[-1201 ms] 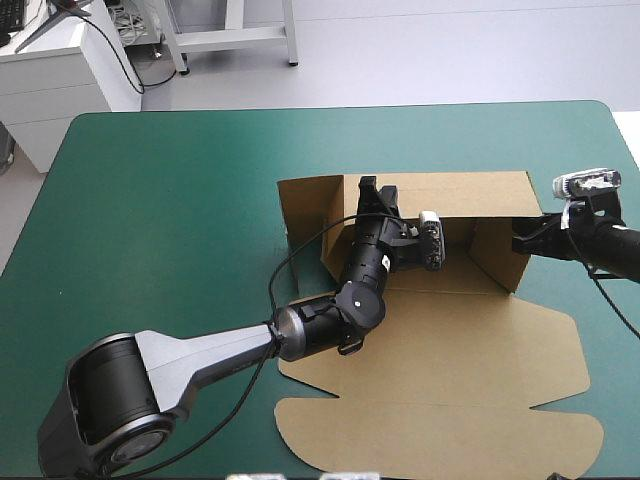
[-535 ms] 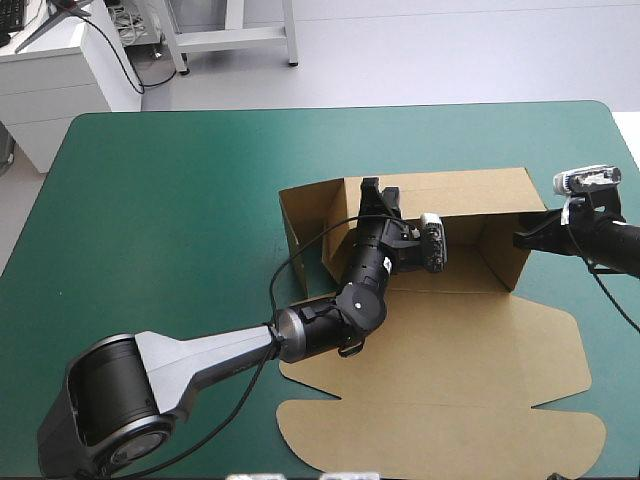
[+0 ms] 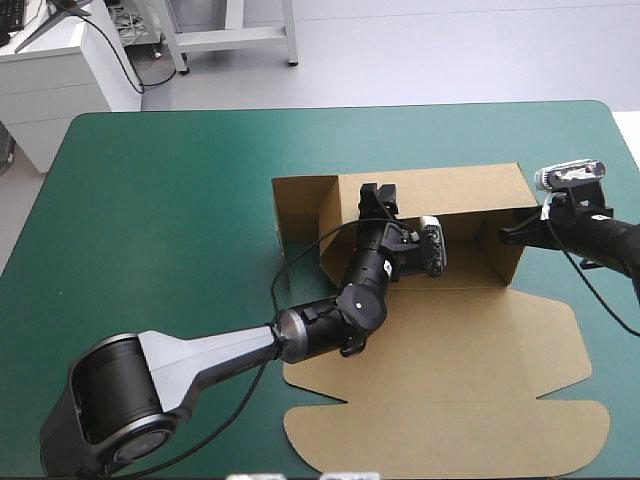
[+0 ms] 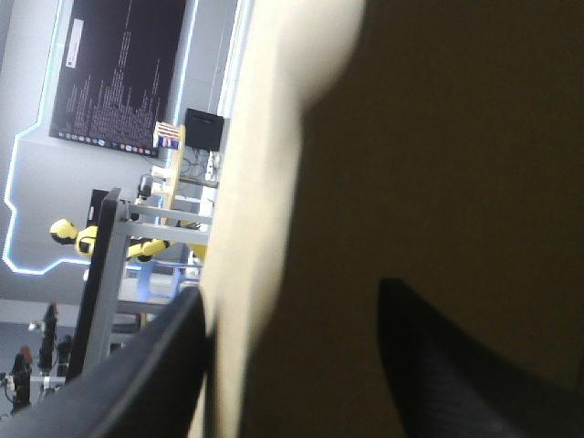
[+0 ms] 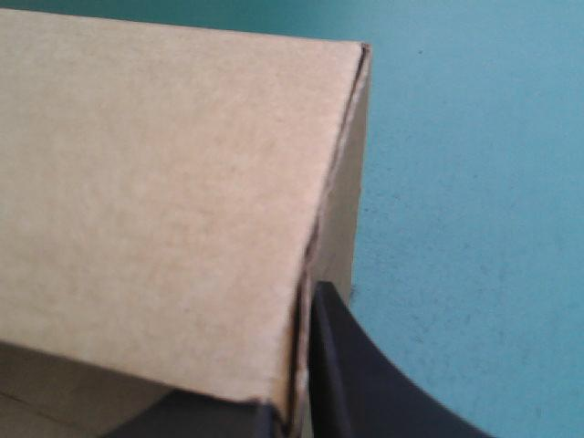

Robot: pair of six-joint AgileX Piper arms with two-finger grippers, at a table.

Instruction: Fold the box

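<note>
The brown box (image 3: 450,340) lies right of the table's middle, its back wall (image 3: 440,190) and side walls raised and its lid flat toward the near edge. My left gripper (image 3: 376,198) reaches into the tray at the back wall. In the left wrist view its black fingers (image 4: 155,365) stand apart, open, with the wall's top edge (image 4: 265,182) between them. My right gripper (image 3: 508,236) is at the right side wall (image 3: 500,255). The right wrist view shows it (image 5: 290,370) shut on that wall's corner edge (image 5: 164,164).
The flat lid with its rounded tabs (image 3: 450,440) reaches close to the table's near edge. A left end flap (image 3: 297,205) stands out from the back wall. Teal-green cover (image 3: 160,220) stretches wide to the left of the box and beyond it.
My left gripper has opened on the back wall. The right gripper has shut on the right wall and moved slightly left. The left end flap has swung outward.
</note>
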